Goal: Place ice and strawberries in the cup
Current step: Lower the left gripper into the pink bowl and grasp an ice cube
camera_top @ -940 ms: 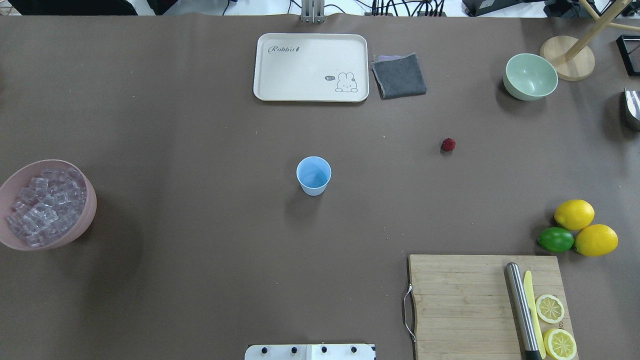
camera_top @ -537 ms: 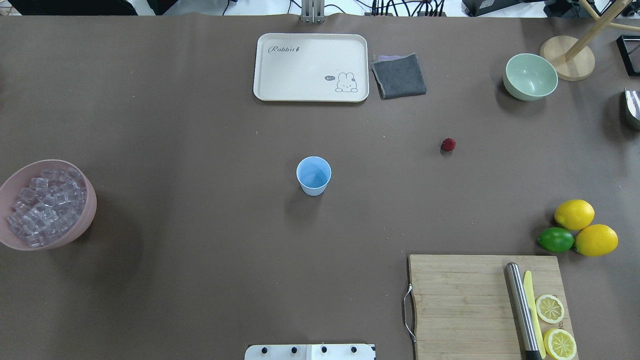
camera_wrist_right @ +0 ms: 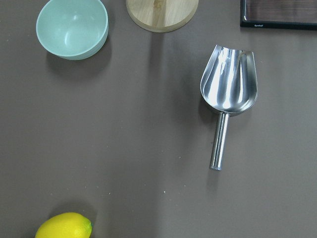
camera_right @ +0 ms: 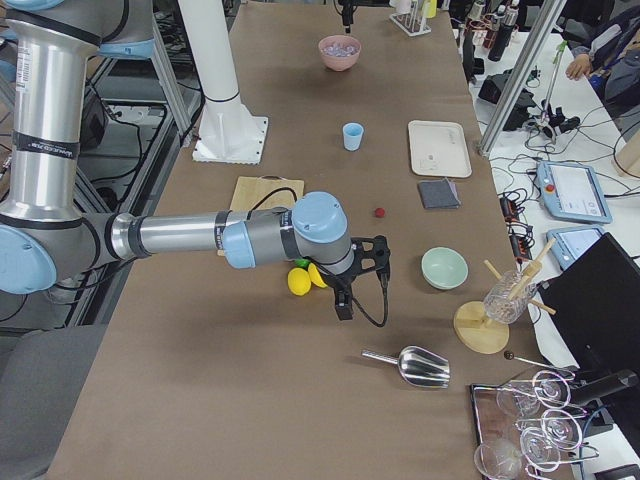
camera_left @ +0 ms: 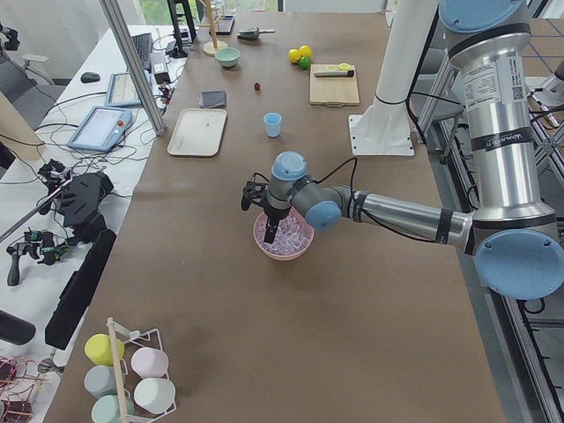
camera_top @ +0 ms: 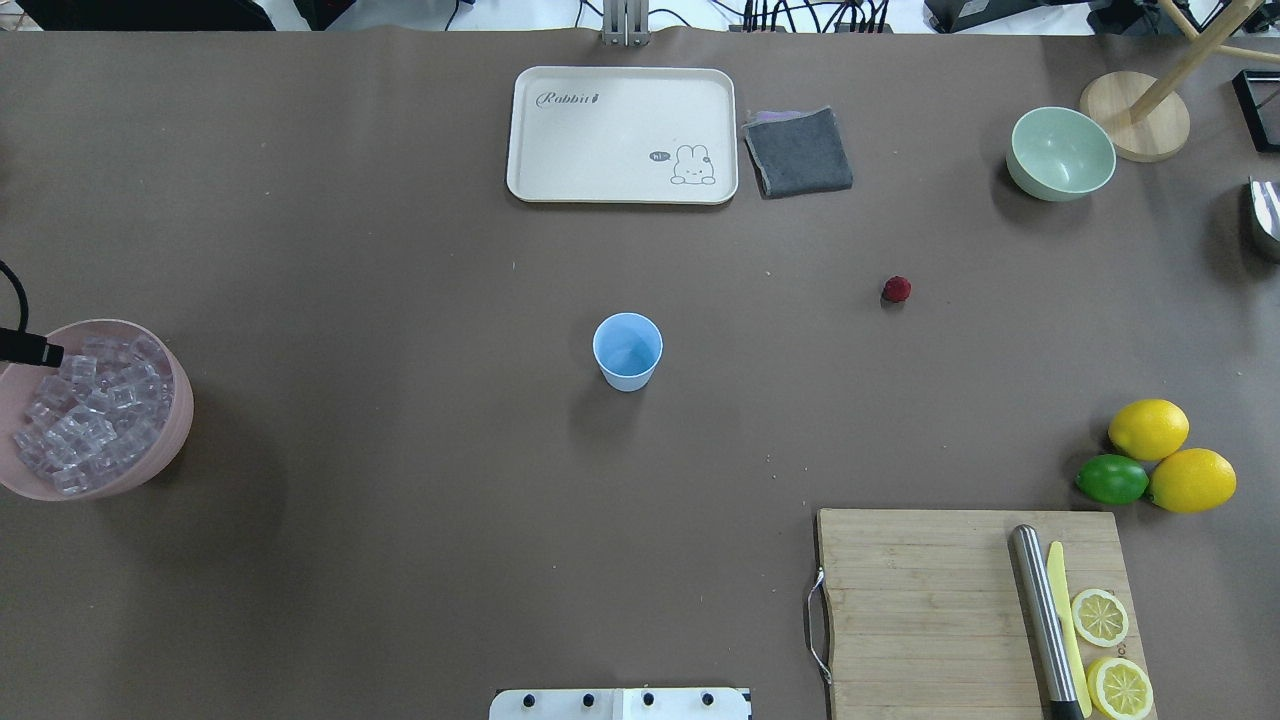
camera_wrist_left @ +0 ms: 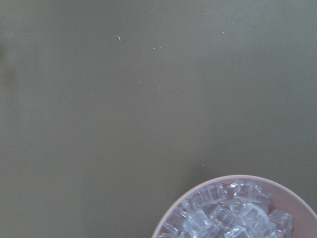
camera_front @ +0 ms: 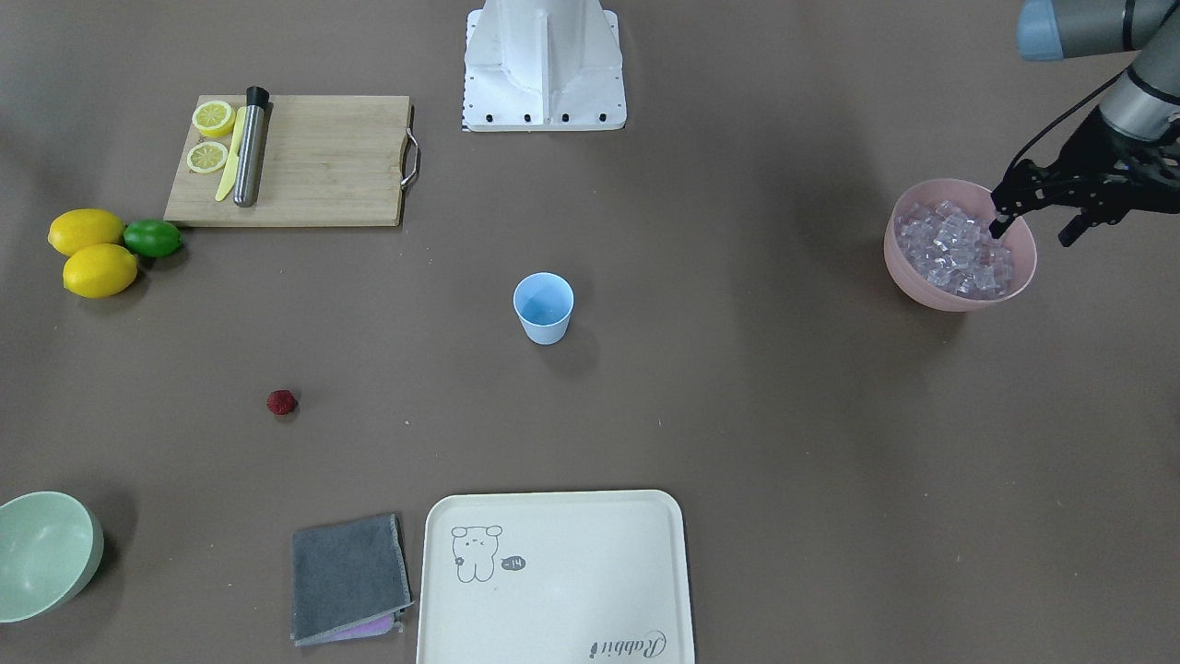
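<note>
Seen from overhead, a cream tray [camera_top: 600, 140] lies at twelve o'clock, a pale-green bowl [camera_top: 1062, 155] at two, a cutting board [camera_top: 920, 600] at five.

Ice [camera_front: 954, 247]: many small clear cubes with a faint lilac tint, glassy. Heaped loose in pink bowl [camera_front: 925, 288] near the worktop [camera_front: 737, 415] end on the robot's left. Cubes lie at all angles, touching one another; the pile sits just below the rim.

Cup [camera_front: 544, 309]: small light-blue tumbler, tapered, no handle. Upright, mouth up, its blue inner floor showing. Stands alone near mid-worktop, well apart from the bowl.

Strawberry [camera_front: 281, 402]: single berry, small, dark red, roundish, bumpy. Lies on bare worktop to the robot's right of the cup and farther from the robot's base, well apart from the cup.
</note>
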